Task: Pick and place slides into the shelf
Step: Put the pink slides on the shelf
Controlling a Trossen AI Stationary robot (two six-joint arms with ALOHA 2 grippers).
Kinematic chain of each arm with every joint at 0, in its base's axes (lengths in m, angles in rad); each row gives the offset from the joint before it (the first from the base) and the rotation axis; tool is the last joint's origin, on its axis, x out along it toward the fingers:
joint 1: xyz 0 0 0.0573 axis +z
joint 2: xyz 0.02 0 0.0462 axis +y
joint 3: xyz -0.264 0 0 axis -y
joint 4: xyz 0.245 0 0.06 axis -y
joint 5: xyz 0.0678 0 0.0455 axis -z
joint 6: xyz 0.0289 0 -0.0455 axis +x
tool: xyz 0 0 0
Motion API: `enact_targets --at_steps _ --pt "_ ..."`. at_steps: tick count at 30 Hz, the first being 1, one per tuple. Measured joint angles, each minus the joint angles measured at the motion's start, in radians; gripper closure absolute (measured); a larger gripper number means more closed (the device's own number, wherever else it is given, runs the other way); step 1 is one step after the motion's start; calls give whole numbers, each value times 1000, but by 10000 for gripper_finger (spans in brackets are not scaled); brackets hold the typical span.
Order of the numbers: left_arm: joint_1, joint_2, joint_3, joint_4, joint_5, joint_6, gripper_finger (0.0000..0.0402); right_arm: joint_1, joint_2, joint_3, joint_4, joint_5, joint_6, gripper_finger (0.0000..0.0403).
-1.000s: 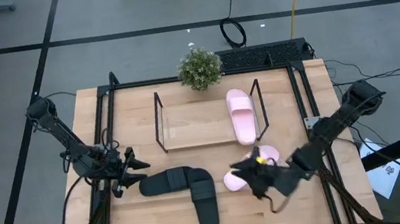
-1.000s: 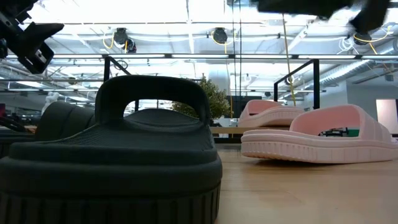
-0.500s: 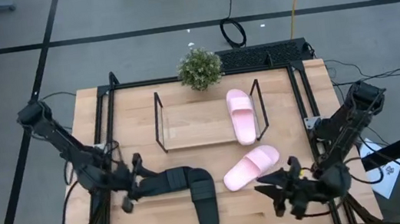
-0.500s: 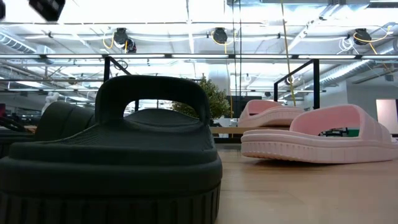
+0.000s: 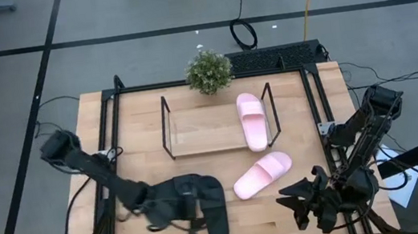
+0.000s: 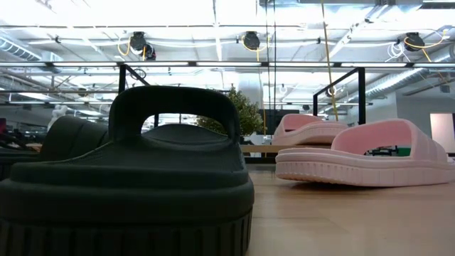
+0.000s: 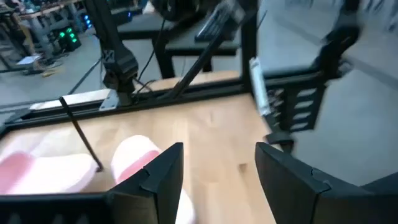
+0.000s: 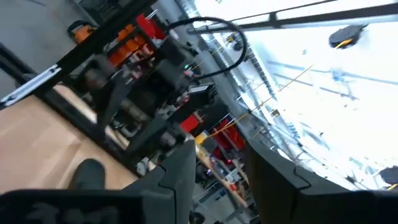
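Two black slides lie sole-down on the table near its front; the nearer one fills the low view. One pink slide lies on the shelf at its right end. The other pink slide lies on the table in front of the shelf and also shows in the low view. My left gripper hovers over the black slides, open, with nothing between its fingers. My right gripper is at the near right, open and tipped upward, away from the pink slide.
A small potted plant stands at the far edge behind the shelf. Black rails run along the table's sides. Bare wood lies between the pink slide and the near edge.
My left gripper has swung from the table's left edge toward the near right, rising and rolling, and is now above the black slides. My right gripper has drawn back from the pink slide on the table toward the near right corner and tipped upward. No slide has moved.
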Motion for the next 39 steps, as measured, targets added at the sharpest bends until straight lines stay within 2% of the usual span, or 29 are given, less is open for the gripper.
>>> enact_targets --at_steps 6,11,18,25,39 --pt "95 175 220 -159 46 99 204 33 0 0 262 -80 -247 273" --pt "148 276 316 -157 68 183 204 52 -42 0 245 -184 -336 273" --pt "203 379 363 -157 89 234 204 52 -136 1 246 -293 -359 273" --pt "246 452 372 -85 100 296 204 52 -227 2 240 -425 -333 273" --pt "334 553 371 1 131 342 204 43 -271 2 120 -443 -270 273"
